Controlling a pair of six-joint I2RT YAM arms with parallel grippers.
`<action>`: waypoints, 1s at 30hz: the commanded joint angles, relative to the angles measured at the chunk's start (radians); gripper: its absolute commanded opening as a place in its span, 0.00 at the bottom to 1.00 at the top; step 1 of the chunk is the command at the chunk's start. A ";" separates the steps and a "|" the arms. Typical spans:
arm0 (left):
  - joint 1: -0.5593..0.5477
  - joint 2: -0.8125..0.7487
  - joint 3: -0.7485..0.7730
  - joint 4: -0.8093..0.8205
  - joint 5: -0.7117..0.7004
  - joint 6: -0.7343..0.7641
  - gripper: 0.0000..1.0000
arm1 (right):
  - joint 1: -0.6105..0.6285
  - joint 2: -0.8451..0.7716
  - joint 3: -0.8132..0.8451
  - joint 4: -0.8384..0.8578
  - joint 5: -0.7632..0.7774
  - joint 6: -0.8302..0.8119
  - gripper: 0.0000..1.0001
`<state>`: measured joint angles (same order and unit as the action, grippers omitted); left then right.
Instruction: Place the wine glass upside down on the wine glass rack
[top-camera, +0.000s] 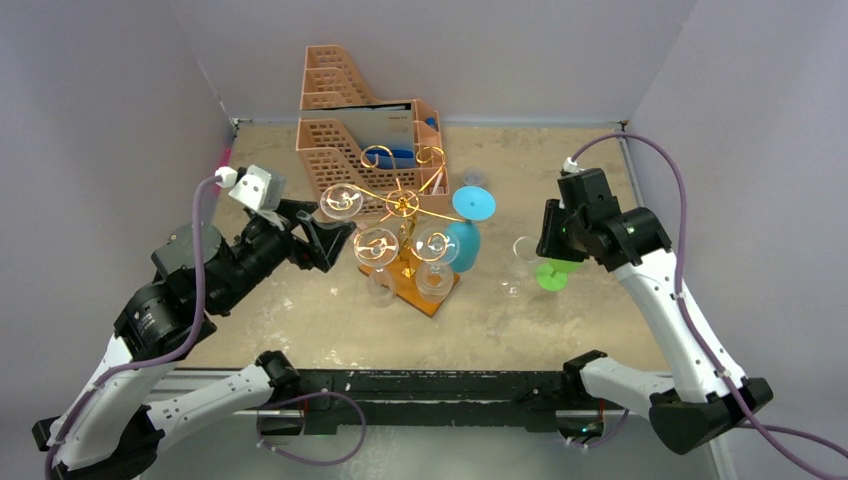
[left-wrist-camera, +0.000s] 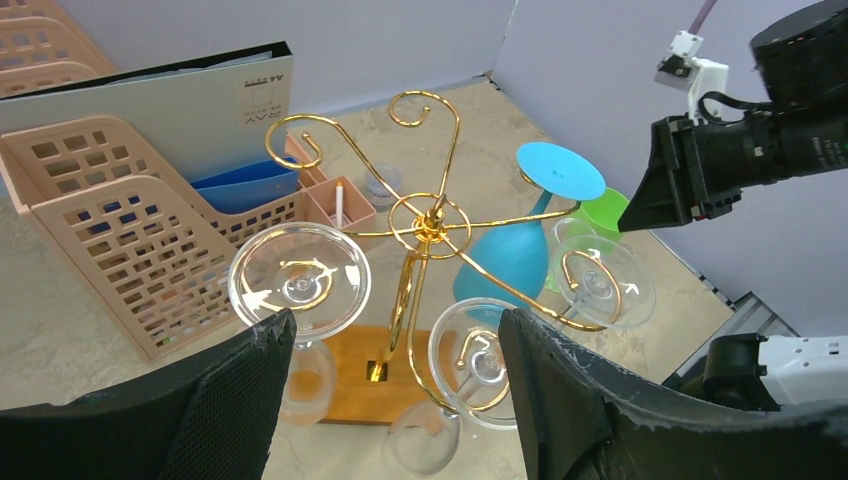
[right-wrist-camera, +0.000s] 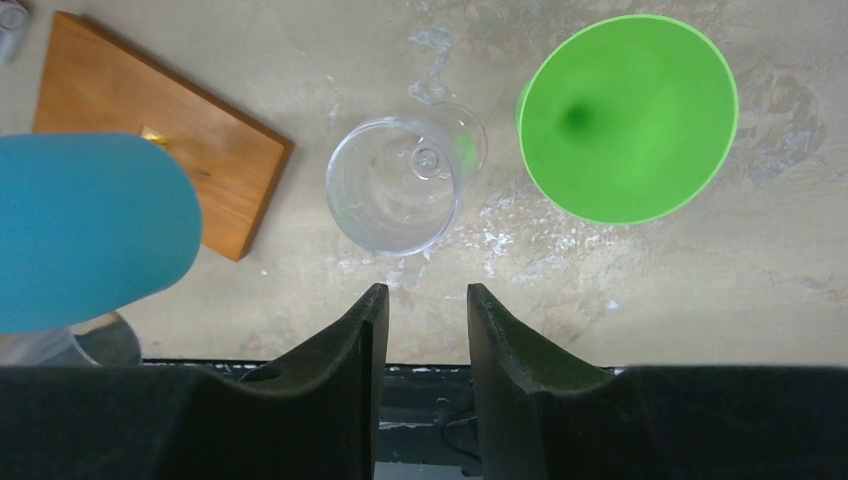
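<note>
Left gripper (left-wrist-camera: 395, 325) wide apart, right gripper (right-wrist-camera: 425, 300) narrowly apart, both empty, binder (left-wrist-camera: 150, 110) marked A4

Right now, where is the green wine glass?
Top view: the green wine glass sits on the table's right side, by the right gripper, a clear wine glass between it and the rack's wooden base.

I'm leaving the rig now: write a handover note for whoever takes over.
Left gripper: open, empty, facing the rack.
Right gripper: open, empty, pointing down near a clear glass and a green glass standing on the table.
Done: three hung glasses and a blue glass hang upside down on the rack.
Left: grasp a table glass, invert it, hang it on a free arm.
</note>
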<state>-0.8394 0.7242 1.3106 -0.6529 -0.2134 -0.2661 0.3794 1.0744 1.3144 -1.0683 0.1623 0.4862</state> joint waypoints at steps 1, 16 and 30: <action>-0.004 -0.004 -0.020 0.042 -0.030 0.021 0.73 | 0.004 0.028 0.006 -0.017 0.016 -0.052 0.37; -0.004 0.006 -0.050 0.056 -0.052 0.018 0.73 | 0.007 0.144 -0.099 0.162 0.098 -0.031 0.30; -0.004 0.001 -0.041 0.045 -0.061 0.001 0.73 | 0.023 0.212 -0.081 0.125 0.096 -0.091 0.13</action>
<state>-0.8394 0.7300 1.2617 -0.6373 -0.2695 -0.2668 0.3943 1.2572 1.2179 -0.9241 0.2539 0.4198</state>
